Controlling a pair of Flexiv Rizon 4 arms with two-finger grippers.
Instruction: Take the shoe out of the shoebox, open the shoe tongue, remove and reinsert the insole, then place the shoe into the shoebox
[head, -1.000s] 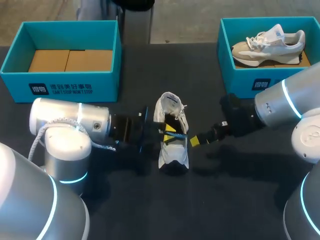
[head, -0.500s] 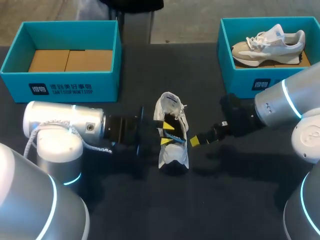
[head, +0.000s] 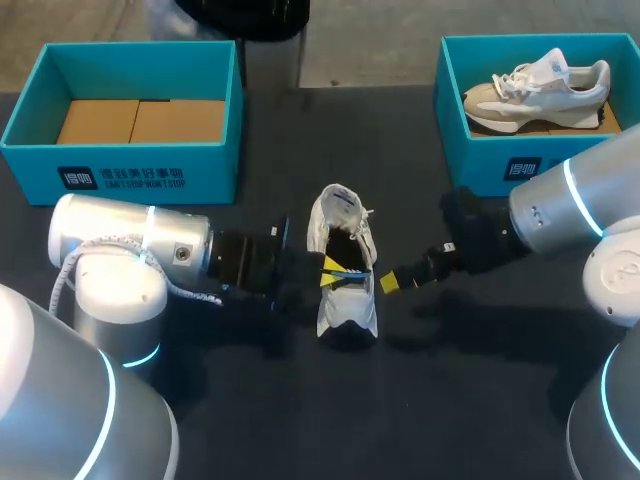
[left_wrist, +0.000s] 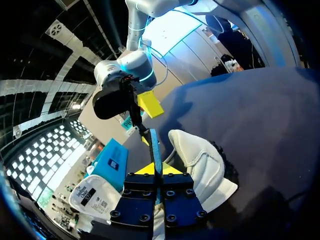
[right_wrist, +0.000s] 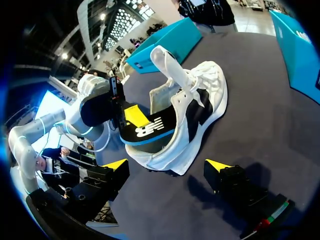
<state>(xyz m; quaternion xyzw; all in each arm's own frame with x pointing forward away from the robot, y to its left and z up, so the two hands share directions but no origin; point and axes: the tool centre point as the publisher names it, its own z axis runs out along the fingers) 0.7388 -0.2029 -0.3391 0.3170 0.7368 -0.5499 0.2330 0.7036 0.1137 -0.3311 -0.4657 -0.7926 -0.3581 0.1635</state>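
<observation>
A white shoe (head: 345, 305) lies on the dark table between my two grippers, its tongue (head: 340, 203) standing up. A black insole with a blue edge (right_wrist: 147, 131) sticks partly out of the shoe's opening. From the shoe's left side, my left gripper (head: 333, 270) reaches into that opening and is shut on the insole's thin edge (left_wrist: 155, 147). My right gripper (head: 392, 281) stands open just right of the shoe and touches nothing. In the right wrist view its fingertips (right_wrist: 116, 165) are spread wide, with the shoe (right_wrist: 200, 100) just ahead of them.
A teal shoebox (head: 120, 165) with a brown cardboard floor stands at the back left. Another teal box (head: 455, 140) at the back right holds a second, beige and white shoe (head: 540, 85). Bare dark table lies in front of the shoe.
My left gripper's fingers spread wider inside the shoe's opening, then closed onto the insole's edge. The right arm and the shoe have stayed in place.
</observation>
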